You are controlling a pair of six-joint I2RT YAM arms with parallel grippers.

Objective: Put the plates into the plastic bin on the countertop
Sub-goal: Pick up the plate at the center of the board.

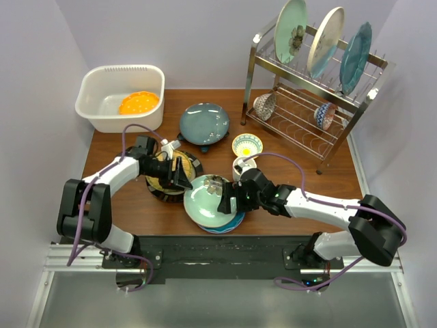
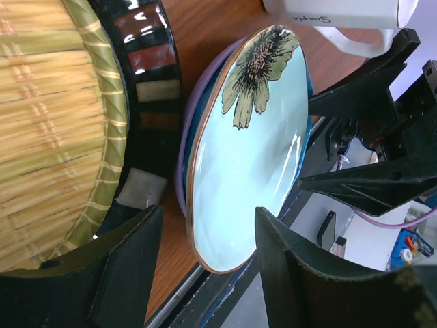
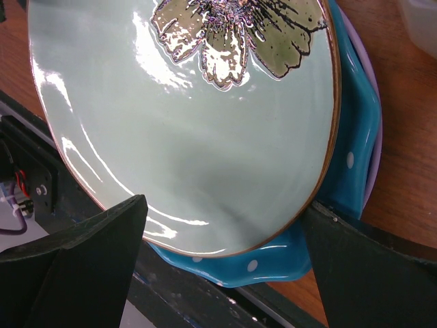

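Right gripper (image 3: 225,273), jaws spread wide, straddles the green flowered plate (image 1: 203,198) topping a stack (image 3: 355,171), probably to lift it toward the bin (image 1: 89,85). Left gripper (image 2: 205,239) hovers nearby, jaws also parted.

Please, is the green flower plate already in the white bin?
No, the green plate tops the front stack; the bin holds an orange plate.

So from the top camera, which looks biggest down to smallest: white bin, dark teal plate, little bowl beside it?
1. plastic bin
2. dark teal plate
3. little bowl
None look alike in size.
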